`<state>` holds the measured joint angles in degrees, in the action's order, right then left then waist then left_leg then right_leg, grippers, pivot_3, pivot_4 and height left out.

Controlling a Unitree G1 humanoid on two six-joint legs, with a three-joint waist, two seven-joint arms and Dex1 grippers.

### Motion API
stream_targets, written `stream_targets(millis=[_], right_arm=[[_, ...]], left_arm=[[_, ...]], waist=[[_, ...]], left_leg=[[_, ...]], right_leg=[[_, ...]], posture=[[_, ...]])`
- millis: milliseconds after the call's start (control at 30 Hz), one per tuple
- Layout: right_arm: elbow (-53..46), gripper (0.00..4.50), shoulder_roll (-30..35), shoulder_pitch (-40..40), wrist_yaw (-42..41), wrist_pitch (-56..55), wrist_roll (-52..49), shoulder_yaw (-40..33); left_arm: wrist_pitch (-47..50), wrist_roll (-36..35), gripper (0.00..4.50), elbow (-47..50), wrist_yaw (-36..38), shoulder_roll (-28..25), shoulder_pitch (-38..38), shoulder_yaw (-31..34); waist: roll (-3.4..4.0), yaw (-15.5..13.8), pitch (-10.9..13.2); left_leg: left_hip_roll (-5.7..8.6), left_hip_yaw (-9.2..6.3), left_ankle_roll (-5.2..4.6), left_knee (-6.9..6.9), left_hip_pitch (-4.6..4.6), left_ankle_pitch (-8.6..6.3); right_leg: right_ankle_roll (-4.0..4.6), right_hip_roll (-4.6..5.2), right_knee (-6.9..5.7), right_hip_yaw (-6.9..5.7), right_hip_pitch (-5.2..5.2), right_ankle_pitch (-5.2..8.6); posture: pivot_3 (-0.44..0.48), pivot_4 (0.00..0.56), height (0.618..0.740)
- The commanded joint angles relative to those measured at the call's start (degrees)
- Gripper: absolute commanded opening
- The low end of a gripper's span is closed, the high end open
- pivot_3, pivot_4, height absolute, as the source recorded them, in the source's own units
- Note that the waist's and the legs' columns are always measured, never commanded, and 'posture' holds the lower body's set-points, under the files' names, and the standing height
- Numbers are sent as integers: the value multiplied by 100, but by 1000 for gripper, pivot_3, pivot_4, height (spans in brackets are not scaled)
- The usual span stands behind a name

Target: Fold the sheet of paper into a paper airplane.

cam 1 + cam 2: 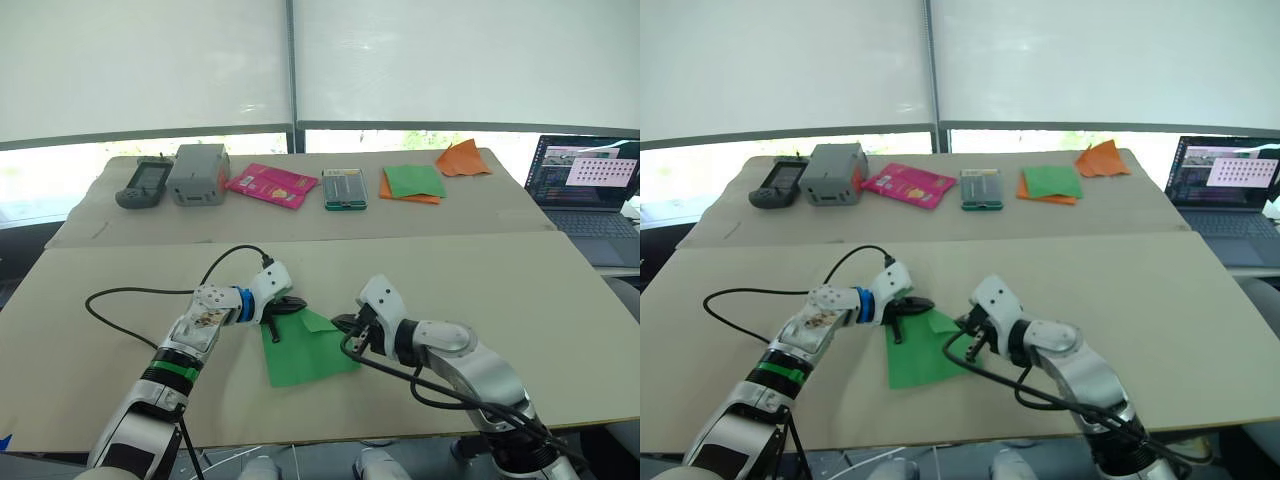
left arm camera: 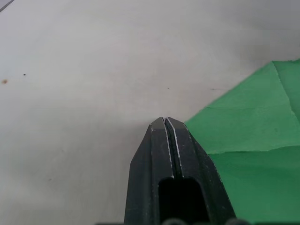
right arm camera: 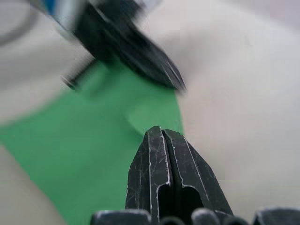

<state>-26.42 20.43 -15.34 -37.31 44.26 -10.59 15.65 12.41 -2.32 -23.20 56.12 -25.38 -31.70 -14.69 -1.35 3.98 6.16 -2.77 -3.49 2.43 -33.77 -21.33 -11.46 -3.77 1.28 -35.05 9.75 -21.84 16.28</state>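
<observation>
Two grippers flank the green sheet

Both the left gripper and right gripper have fingers pressed together, pinching nothing. The sheet of paper lies flat on the bench between them, one corner folded over. Well beyond both grippers sit a green-and-orange paper stack, an orange paper shape and a pink packet.

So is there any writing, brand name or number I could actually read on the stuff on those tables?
None can be read.
Pink packet: yellow print, too small to read.
Laptop: a window and a grid of marks on its screen, too small to read.
Grey box, dark handheld device and green-edged case: no legible label.
Sheet of paper: plain green, no print.
</observation>
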Motion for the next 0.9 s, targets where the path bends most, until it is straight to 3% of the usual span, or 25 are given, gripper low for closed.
stream_targets(millis=[33, 300, 500, 900], right_arm=[[-241, 20, -117, 62, -77, -659, -202, -35], [361, 20, 0, 111, 38, -1371, 253, 413], [1114, 20, -290, -235, 186, -1322, 441, 621], [2011, 20, -427, -451, 194, -942, 857, 1099]], left_arm=[[71, 209, 0, -229, -47, -58, 99, -111], [324, -127, 0, 545, -125, -199, 258, 333], [675, -263, 0, 1220, -220, -420, 618, 519], [890, -392, 0, 1542, -410, -484, 839, 686]], waist=[[-3, 0, 1], [-7, 9, 12], [3, 16, 25], [7, -4, 30]], left_leg=[[0, 0, 0, 0, 0, 0], [0, 0, 0, 2, -7, 0], [-3, 1, -2, 4, -45, 1], [-2, 1, -1, -1, -36, 2]], right_leg=[[0, 0, 1, 0, 0, 0], [0, 0, -1, 0, -10, 0], [-27, -2, -10, 1, -28, -30], [-2, -1, -1, 1, -33, -15]], posture=[[0, 150, 740], [0, 150, 740], [0, 150, 740], [0, 150, 740]])
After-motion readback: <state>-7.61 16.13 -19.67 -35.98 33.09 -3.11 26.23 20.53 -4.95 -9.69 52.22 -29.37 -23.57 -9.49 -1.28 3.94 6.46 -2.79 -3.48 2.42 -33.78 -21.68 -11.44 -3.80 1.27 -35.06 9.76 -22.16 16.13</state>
